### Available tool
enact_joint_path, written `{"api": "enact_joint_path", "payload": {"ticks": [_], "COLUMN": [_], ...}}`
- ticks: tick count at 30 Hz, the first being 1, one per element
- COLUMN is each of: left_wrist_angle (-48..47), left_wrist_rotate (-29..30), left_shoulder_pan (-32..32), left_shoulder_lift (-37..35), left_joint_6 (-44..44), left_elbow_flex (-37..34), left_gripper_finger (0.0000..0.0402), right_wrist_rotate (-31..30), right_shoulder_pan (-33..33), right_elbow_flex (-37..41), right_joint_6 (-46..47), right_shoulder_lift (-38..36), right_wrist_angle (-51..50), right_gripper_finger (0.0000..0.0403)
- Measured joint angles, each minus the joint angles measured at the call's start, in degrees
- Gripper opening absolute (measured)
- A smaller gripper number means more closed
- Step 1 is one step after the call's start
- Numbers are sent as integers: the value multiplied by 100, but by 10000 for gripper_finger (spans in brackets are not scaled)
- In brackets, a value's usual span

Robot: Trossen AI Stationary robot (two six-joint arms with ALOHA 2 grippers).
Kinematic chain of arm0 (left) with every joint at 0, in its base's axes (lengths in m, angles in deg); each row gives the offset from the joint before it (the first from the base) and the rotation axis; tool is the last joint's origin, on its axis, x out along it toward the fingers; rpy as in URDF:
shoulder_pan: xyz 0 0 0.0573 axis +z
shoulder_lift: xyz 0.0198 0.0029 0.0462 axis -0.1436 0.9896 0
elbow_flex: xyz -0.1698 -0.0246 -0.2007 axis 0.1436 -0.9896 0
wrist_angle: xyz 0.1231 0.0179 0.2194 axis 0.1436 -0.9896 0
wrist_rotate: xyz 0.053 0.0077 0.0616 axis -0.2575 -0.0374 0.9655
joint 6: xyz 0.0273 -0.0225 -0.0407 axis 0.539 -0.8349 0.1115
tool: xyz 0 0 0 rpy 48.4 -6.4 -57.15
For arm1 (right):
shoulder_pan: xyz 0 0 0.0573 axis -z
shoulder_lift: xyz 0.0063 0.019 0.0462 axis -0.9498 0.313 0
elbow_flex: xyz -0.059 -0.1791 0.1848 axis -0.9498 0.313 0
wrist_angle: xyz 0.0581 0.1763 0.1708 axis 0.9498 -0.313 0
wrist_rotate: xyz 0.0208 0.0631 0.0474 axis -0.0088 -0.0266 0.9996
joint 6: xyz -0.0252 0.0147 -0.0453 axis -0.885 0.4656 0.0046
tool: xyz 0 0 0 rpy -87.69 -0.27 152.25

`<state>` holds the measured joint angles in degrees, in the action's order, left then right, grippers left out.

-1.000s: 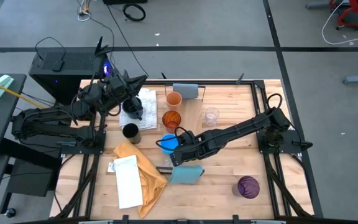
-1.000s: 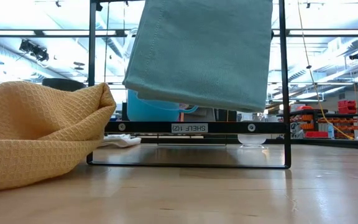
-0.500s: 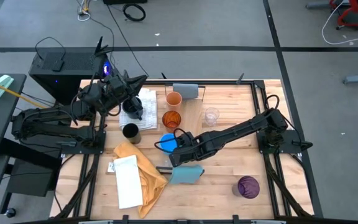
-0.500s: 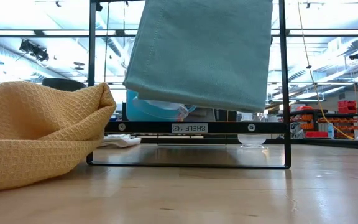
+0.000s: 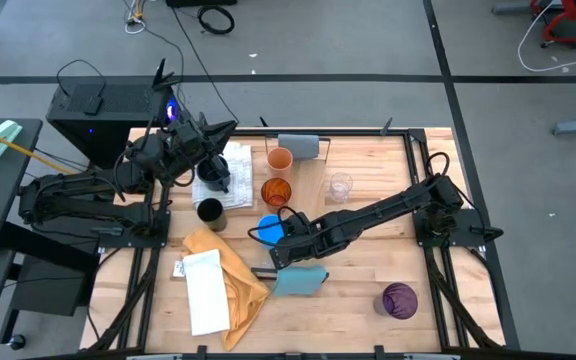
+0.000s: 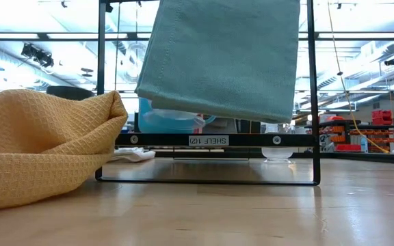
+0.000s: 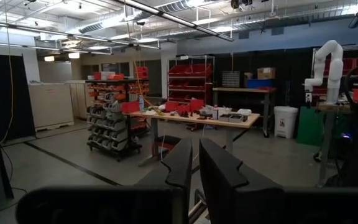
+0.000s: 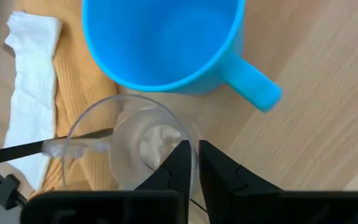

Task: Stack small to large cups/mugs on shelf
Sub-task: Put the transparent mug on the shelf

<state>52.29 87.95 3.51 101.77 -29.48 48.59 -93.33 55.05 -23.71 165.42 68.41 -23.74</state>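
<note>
My right gripper (image 5: 280,252) (image 8: 195,149) hangs over the shelf (image 5: 313,195) near its light blue end (image 5: 300,281), pointing steeply down, shut on a clear glass (image 8: 129,149) (image 6: 176,117). The bright blue mug (image 5: 271,229) (image 8: 160,37) stands right beside the glass. An orange cup (image 5: 280,158), an amber cup (image 5: 276,191) and another clear glass (image 5: 340,186) stand farther back, a black cup (image 5: 210,212) to the left, and a purple cup (image 5: 400,299) at the near right. My left gripper (image 5: 228,128) (image 7: 196,154) is raised at the far left, shut and holding nothing. My right gripper holds the clear glass by its rim (image 8: 190,142), on the side nearest the gripper, with one finger (image 8: 178,163) inside the glass and the other (image 8: 215,167) outside. The fingers come from above, slanting down. The glass stays upright; whether its base rests on the shelf I cannot tell.
A yellow waffle cloth (image 5: 230,268) (image 6: 40,143) with a folded white cloth (image 5: 206,290) on it lies at the near left. A white cloth (image 5: 230,165) with a dark mug (image 5: 216,180) on it lies under my left arm. A teal cloth (image 6: 221,55) hangs over the shelf's black frame (image 6: 211,139).
In the low view the clear glass has come down into sight in front of the blue mug, below the teal cloth's lower edge, where only the mug and its handle showed before. Both arms have otherwise kept their places.
</note>
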Motion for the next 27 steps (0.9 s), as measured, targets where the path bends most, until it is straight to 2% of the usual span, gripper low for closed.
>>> {"api": "enact_joint_path", "payload": {"ticks": [9,19,27], "left_wrist_angle": [0,0,0], "left_wrist_rotate": [0,0,0], "left_shoulder_pan": [-2,0,0], "left_shoulder_lift": [0,0,0], "left_joint_6": [0,0,0], "left_elbow_flex": [0,0,0], "left_gripper_finger": [28,40,30], "right_wrist_rotate": [45,90,114], "right_shoulder_pan": [0,0,0], "right_elbow_flex": [0,0,0], "right_joint_6": [22,4,4], "right_shoulder_lift": [0,0,0], "right_wrist_angle": [14,173,177], "right_gripper_finger": [48,55,68]}}
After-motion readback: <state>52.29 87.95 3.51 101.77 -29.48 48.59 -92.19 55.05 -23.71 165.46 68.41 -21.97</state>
